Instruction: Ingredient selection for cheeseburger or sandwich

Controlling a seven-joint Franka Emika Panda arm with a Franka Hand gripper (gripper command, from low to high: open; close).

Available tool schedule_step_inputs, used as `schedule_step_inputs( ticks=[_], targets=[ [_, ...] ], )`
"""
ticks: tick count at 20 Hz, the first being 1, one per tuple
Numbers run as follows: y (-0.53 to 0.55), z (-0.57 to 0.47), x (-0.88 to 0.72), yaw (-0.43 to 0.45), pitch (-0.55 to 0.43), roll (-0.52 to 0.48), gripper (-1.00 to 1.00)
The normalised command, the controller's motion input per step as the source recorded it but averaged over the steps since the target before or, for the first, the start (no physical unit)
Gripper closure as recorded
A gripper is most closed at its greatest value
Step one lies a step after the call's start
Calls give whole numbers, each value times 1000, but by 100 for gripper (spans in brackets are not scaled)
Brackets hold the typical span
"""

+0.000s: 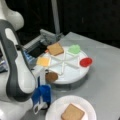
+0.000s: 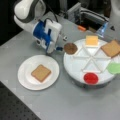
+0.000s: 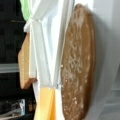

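Bread square: lying on the white plate.
Gripper: just beside the patty; can't tell its opening or hold.
Patty: tray-side of gripper.

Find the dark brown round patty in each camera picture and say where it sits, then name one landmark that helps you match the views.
Front view: the patty lies at the white divided tray's lower left edge, beside the blue claw.
Front view: the patty lies at the tray's upper left edge.
Wrist view: the patty fills the right half, seen close.
Shared landmark: the yellow cheese square in the neighbouring compartment.
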Motion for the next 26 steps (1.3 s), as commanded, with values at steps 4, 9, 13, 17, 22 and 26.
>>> schedule_step_inputs(
  ticks=[4, 9, 13, 17, 22, 26],
  targets=[
    [76, -17, -23, -1, -95, 201, -100],
    [80, 12, -64, -18, -95, 200, -100],
    [94, 40, -80, -44, -102, 190, -100],
    [99, 49, -71, -62, -118, 163, -100],
    [102, 59, -71, -75, -129, 139, -100],
    [119, 77, -56, -86, -140, 114, 100]
  ],
)
